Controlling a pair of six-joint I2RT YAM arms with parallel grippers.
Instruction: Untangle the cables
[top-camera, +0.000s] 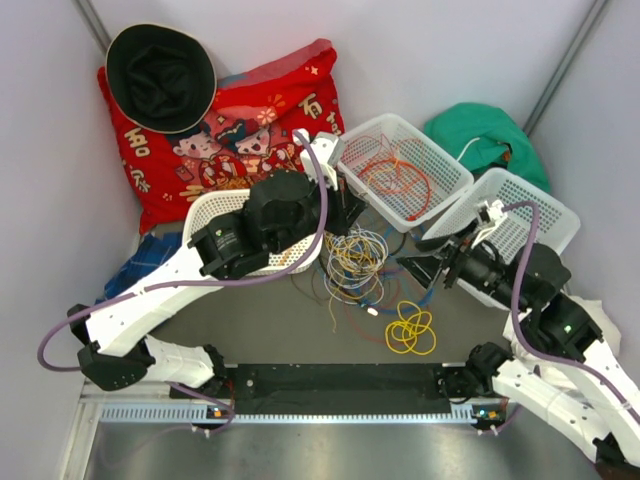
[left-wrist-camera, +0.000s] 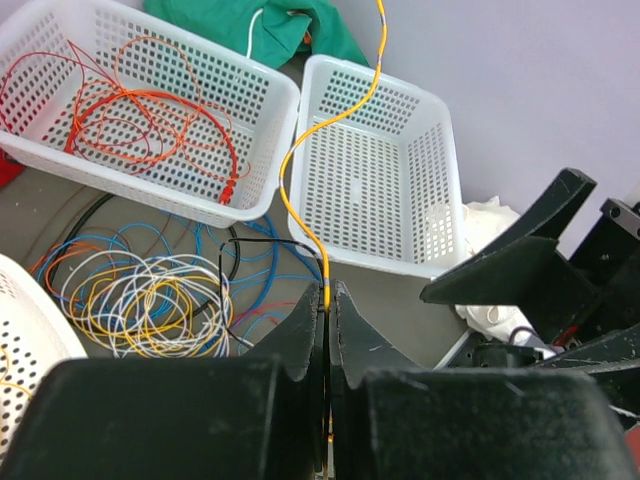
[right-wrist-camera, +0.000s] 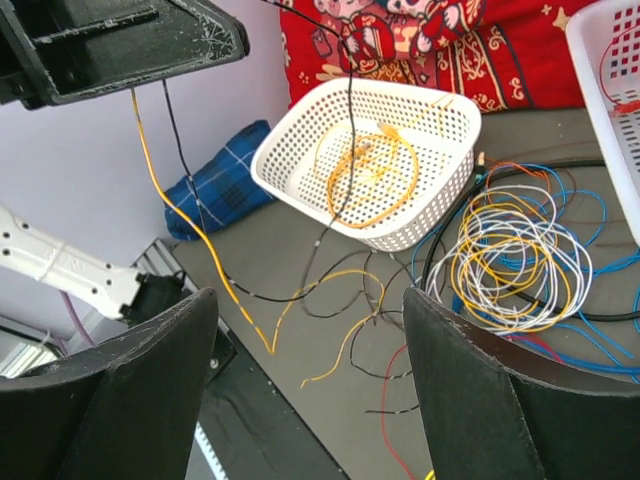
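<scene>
– Grey worktop (top-camera: 250, 330), pale walls close around it. What lies nearest the arm bases?
– A yellow coil (top-camera: 411, 330), lying apart from the rest. I'd judge it already freed.
– And the jaws?
– The left jaws are pressed together on a yellow wire (left-wrist-camera: 283, 185) and raised above the worktop. The right wrist view shows the wire hanging from them, its low end trailing on the surface. It is held high, I think, to draw it out of the others. A thin black wire (right-wrist-camera: 170, 120) hangs just beside it and may be caught up with it.
– The right side?
– The right jaws stand wide apart with nothing between them. They face the left arm (top-camera: 250, 235), probably ready to take the hanging length.
– Where is the heap?
– The tangle of cables (top-camera: 355, 262) lies mid-worktop between the arms, in blue, white and yellow loops. Beyond it are three white baskets. The left basket (right-wrist-camera: 300, 150) holds an orange loop, the middle basket (top-camera: 400, 120) holds red and orange wires, and the right basket (top-camera: 545, 200) looks empty. That suggests sorting by colour.
– Furthest back?
– A red cushion (top-camera: 240, 130) with a black hat (top-camera: 160, 75) on it, and a green cloth (top-camera: 490, 135) in the other corner
</scene>
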